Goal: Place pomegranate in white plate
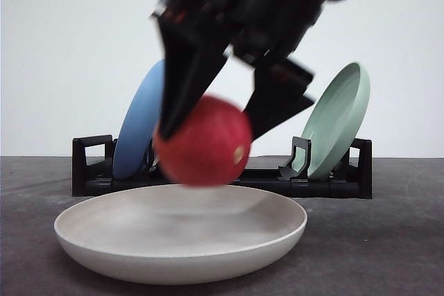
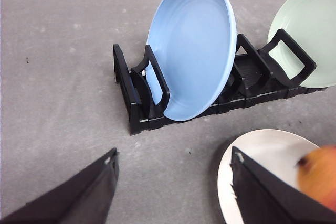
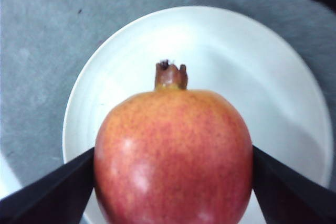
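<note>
The red pomegranate [image 1: 205, 143] hangs just above the middle of the white plate [image 1: 180, 251], blurred in the front view. My right gripper [image 1: 208, 133] is shut on the fruit, one black finger on each side. In the right wrist view the pomegranate [image 3: 173, 156] sits between the fingers of the right gripper [image 3: 173, 153], its tan crown pointing away, with the white plate [image 3: 236, 51] beneath it. My left gripper [image 2: 174, 155] is open over the bare table, beside the white plate [image 2: 262, 148]. The pomegranate [image 2: 320, 174] is a blur to the right of its fingers.
A black dish rack [image 1: 90, 164] stands behind the white plate. It holds a blue plate [image 1: 139, 129] on the left and a pale green plate [image 1: 340, 119] on the right, both on edge. The grey table [image 1: 388, 240] spreads around them.
</note>
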Controlling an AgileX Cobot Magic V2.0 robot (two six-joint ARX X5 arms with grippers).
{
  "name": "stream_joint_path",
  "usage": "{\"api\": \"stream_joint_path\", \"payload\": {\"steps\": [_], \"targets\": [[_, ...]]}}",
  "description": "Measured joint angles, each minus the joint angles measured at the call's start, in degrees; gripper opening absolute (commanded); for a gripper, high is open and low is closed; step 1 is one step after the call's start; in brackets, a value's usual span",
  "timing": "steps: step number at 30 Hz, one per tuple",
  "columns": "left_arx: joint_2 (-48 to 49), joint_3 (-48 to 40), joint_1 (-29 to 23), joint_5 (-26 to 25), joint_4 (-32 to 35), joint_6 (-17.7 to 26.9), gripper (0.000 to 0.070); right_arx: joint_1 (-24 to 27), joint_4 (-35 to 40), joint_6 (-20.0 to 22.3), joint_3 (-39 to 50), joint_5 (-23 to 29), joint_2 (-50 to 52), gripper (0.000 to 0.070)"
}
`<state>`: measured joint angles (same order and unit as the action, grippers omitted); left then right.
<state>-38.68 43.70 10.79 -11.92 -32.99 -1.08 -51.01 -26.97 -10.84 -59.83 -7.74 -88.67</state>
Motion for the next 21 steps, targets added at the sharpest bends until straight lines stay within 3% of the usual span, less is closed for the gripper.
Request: {"api": "stream_joint_path", "payload": {"steps": [6,21], "targets": [[0.0,0.0,0.0,0.0,0.0,0.0,0.0394,-0.74,3.44,0.2,0.04,1.45,-4.37,0.0505],[0.0,0.0,0.0,0.0,0.0,0.0,0.0394,-0.7,3.92,0.2,0.04,1.83,-5.65,0.0539]]}}
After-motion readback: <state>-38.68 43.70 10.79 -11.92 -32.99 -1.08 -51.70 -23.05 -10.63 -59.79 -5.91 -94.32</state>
